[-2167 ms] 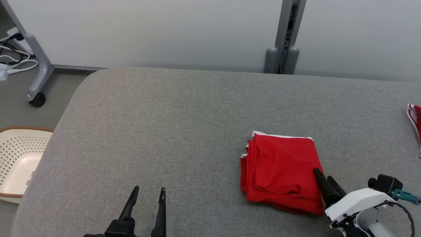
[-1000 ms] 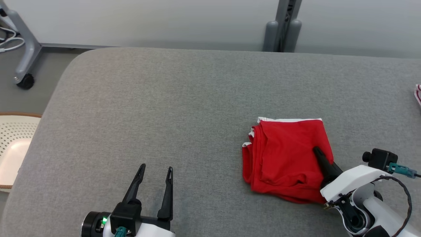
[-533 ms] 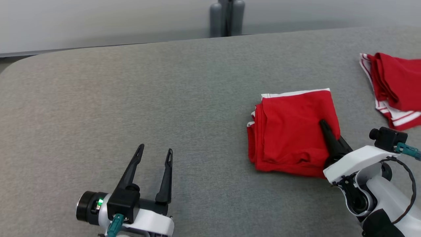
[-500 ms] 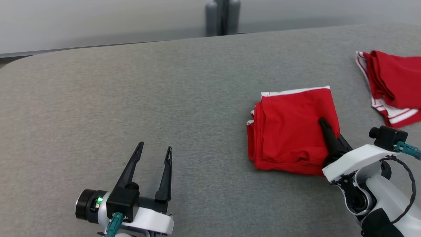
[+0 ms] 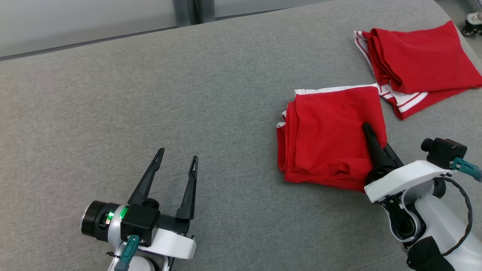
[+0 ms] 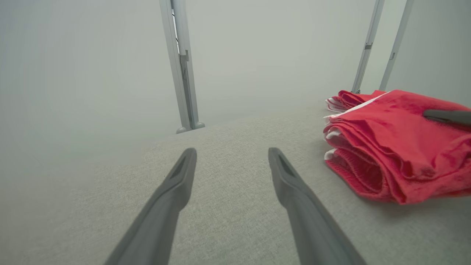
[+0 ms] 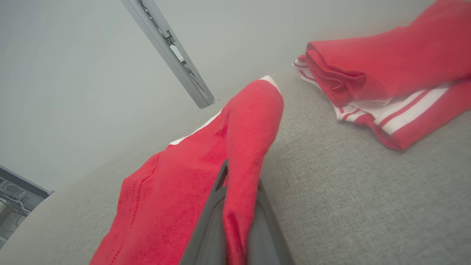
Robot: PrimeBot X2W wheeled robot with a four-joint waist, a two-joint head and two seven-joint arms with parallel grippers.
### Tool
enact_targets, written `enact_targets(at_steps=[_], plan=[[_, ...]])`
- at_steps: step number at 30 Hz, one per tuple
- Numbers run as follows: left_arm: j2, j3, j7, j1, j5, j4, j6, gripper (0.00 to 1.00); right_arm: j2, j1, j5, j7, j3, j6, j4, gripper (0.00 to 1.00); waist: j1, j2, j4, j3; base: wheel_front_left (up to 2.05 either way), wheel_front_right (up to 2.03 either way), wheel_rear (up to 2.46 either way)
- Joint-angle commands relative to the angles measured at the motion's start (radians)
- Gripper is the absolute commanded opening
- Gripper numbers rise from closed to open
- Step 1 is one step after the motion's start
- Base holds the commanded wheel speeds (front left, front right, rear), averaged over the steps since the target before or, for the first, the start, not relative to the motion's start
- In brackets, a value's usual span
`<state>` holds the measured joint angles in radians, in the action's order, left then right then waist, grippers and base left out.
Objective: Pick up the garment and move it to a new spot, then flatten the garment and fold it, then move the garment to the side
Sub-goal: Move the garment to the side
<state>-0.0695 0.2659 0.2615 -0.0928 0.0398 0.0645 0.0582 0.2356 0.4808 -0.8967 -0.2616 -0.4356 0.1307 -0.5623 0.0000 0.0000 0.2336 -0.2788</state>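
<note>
The garment [image 5: 331,139] is a folded red cloth with a white edge, lying on the grey padded table [image 5: 188,94]. My right gripper [image 5: 367,128] is shut on the garment's right edge, one dark finger on top and the other under the fold. In the right wrist view the red cloth [image 7: 176,184] is pinched between that gripper's [image 7: 241,176] fingers. My left gripper [image 5: 177,155] hovers open and empty over the table's lower left, well left of the garment. The left wrist view shows its spread gripper [image 6: 232,154] and the folded garment [image 6: 386,147] at the right.
A second folded red garment with white stripes [image 5: 418,60] lies at the table's far right, its striped hem touching the held garment's top corner; it also shows in the right wrist view [image 7: 386,73]. The table's right edge and a caster wheel [image 5: 472,26] are beyond it.
The head view has swung right, bringing the second garment fully into sight. My right gripper has drawn the held garment closer to that second garment. The left gripper stays open.
</note>
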Motion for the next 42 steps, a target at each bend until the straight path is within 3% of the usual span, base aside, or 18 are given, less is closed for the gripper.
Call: enact_targets(at_steps=[1, 7, 13, 23, 31, 42], plan=[[-0.008, -0.002, 0.003, -0.024, -0.007, -0.007, -0.005, 1.00, 0.004, -0.001, 0.013, -0.006, 0.009, 0.000, 0.009, 0.00, 0.0000, 0.0000, 0.022, -0.015, 0.00, 0.00, 0.00], [-0.017, 0.004, 0.003, -0.047, -0.017, -0.012, -0.014, 1.00, 0.022, 0.017, 0.047, -0.006, 0.023, 0.000, 0.010, 0.00, 0.0000, 0.0000, 0.035, -0.036, 0.00, 0.00, 0.00], [-0.029, 0.031, 0.003, -0.092, -0.032, -0.031, -0.040, 1.00, 0.073, 0.096, 0.190, -0.006, 0.018, 0.000, -0.002, 0.00, 0.0000, 0.0000, 0.032, -0.091, 0.00, 0.00, 0.00], [-0.030, 0.079, 0.003, -0.173, -0.030, -0.201, -0.090, 1.00, 0.217, 0.294, 0.328, -0.006, 0.025, 0.000, -0.034, 0.00, 0.0000, 0.0000, -0.005, -0.231, 0.00, 0.00, 0.00], [-0.044, 0.096, -0.010, -0.190, -0.047, -0.261, -0.090, 1.00, 0.355, 0.371, 0.295, -0.006, 0.018, 0.000, -0.063, 0.00, 0.0000, 0.0000, -0.024, -0.281, 0.00, 0.00, 0.00], [-0.061, 0.106, -0.022, -0.204, -0.053, -0.271, -0.085, 1.00, 0.553, 0.446, 0.174, 0.030, -0.111, 0.000, -0.059, 0.00, 0.0000, 0.0000, -0.029, -0.309, 0.00, 0.00, 0.00]])
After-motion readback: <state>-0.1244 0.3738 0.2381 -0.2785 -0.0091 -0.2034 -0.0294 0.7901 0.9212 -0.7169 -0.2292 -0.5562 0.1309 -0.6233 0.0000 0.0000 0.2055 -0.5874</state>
